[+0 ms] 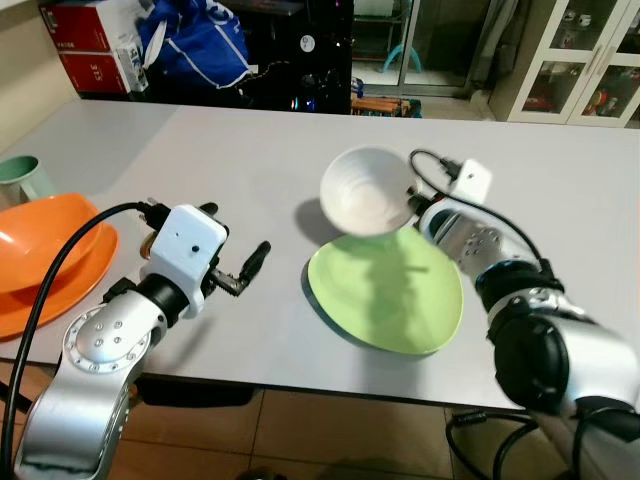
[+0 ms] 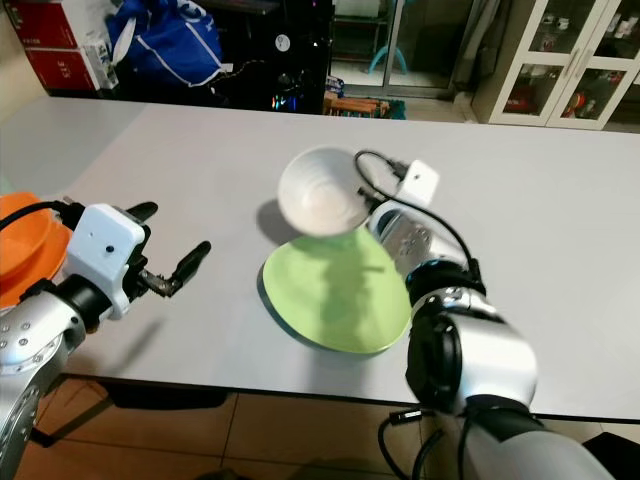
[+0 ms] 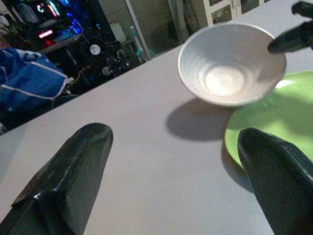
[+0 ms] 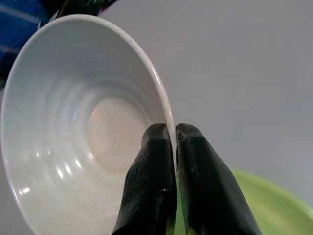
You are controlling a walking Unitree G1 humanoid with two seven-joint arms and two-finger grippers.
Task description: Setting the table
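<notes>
White bowl (image 1: 367, 190) pinched by its rim between the closed fingers of the right gripper (image 4: 168, 147), held tilted above the green plate (image 1: 390, 295) just below; lowering and levelling are judged next, while the left gripper (image 1: 240, 265) is kept spread, empty.

- I read this as a home dining area.
- Big grey table (image 1: 230, 150) with tableware on it: green plate (image 1: 385, 295), white bowl (image 1: 365, 190), orange dishes (image 1: 45, 255), a mug (image 1: 25, 178).
- White glass-door cabinet (image 1: 585, 60) with small items on its shelves, far right.
- Household clutter behind the table: blue bag (image 1: 195, 40), red boxes (image 1: 90, 40).
- Tiled floor (image 1: 330, 430) under the table edge.
</notes>
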